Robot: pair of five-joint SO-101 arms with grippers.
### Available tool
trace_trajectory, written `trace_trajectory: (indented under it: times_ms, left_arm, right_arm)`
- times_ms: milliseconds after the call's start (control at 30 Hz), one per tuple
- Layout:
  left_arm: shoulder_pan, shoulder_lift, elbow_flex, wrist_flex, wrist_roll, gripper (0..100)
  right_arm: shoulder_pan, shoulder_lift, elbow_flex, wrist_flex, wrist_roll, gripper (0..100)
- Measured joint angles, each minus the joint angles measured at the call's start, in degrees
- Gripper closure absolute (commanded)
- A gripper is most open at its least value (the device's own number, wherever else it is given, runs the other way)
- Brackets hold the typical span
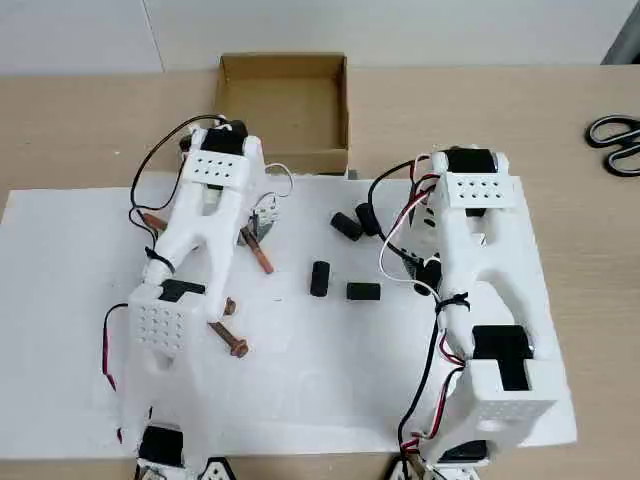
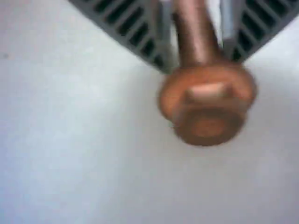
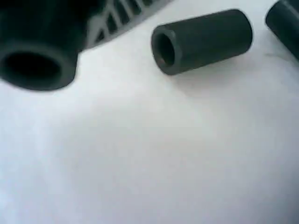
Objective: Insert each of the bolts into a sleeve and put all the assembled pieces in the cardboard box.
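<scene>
The left pincer (image 2: pixel 196 28) is closed on a copper bolt (image 2: pixel 205 100). Its ribbed jaws clamp the shank just behind the flanged head, which hangs low over the white sheet (image 2: pixel 70 163). The right pincer (image 3: pixel 56 32) appears clamped on a black sleeve (image 3: pixel 37 63), with the open bore facing the wrist camera. A loose sleeve (image 3: pixel 201 42) lies just beside it on the sheet.

The step in hand looks like mating the two held parts. It probably goes best if the arms meet in the gap between them, with the shank's free end, not the head, pointing at the bore. The shank and bore should be on one line before any push. The grip sits close to the head, so a slow, straight feed should keep the bolt from pivoting in the jaws. How much free shank remains cannot be told.

Other sleeves (image 1: pixel 319 278) and spare bolts (image 1: pixel 228 335) lie on the sheet. The box (image 1: pixel 283 62) stands open at the bench's (image 1: pixel 100 120) far side.
</scene>
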Motion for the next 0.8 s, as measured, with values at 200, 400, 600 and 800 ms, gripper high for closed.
trace_trajectory:
  times_ms: [200,400,600,800]
  left_arm:
    - [0.0,0.0,0.0,-1.2,0.2,100]
    - [0.0,0.2,-4.0,0.2,-0.2,100]
    - [1.6,-5.5,-14.1,3.3,-4.6,100]
    - [4.7,-19.2,-15.0,3.8,-5.0,100]
  right_arm:
    - [0.0,-0.8,0.0,0.0,0.0,99.6]
    - [-3.5,-12.1,0.0,0.0,1.6,99.6]
    - [-8.8,-28.4,0.0,0.3,6.1,99.6]
    - [-9.2,-41.4,1.6,1.6,11.5,99.6]
